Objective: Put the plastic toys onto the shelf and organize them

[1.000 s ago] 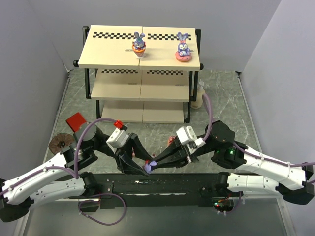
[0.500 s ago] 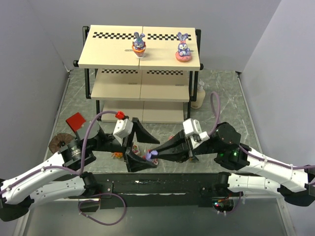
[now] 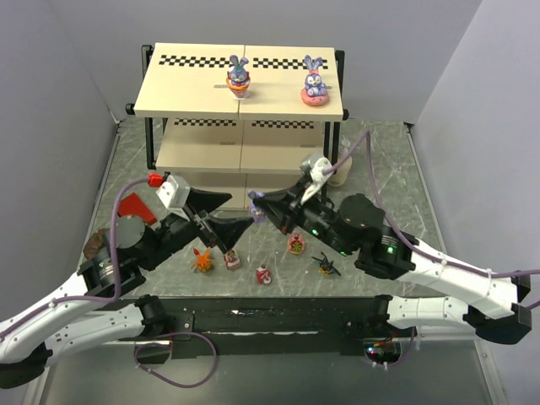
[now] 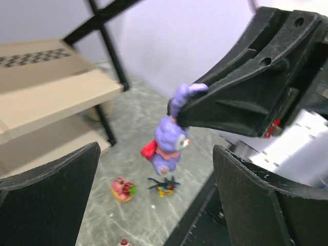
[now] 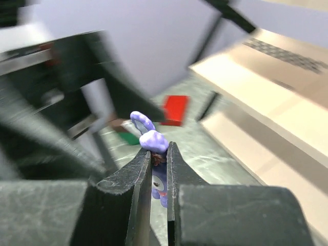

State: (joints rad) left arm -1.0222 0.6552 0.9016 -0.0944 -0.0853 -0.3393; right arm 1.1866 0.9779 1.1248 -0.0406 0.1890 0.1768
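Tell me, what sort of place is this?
Probably a robot test booth, not a home: plain grey walls box in a marbled table, a left arm and right arm are bolted at its near edge, and a small shelf holds toy bunnies.

Small purple-blue long-eared plastic bunny [image 5: 151,141], pinched between the near-closed jaws of the black right gripper [image 5: 158,152]. Behind it: red rectangular block [image 5: 175,109], left; cream-board shelf [image 5: 287,87] with checker strip, right.
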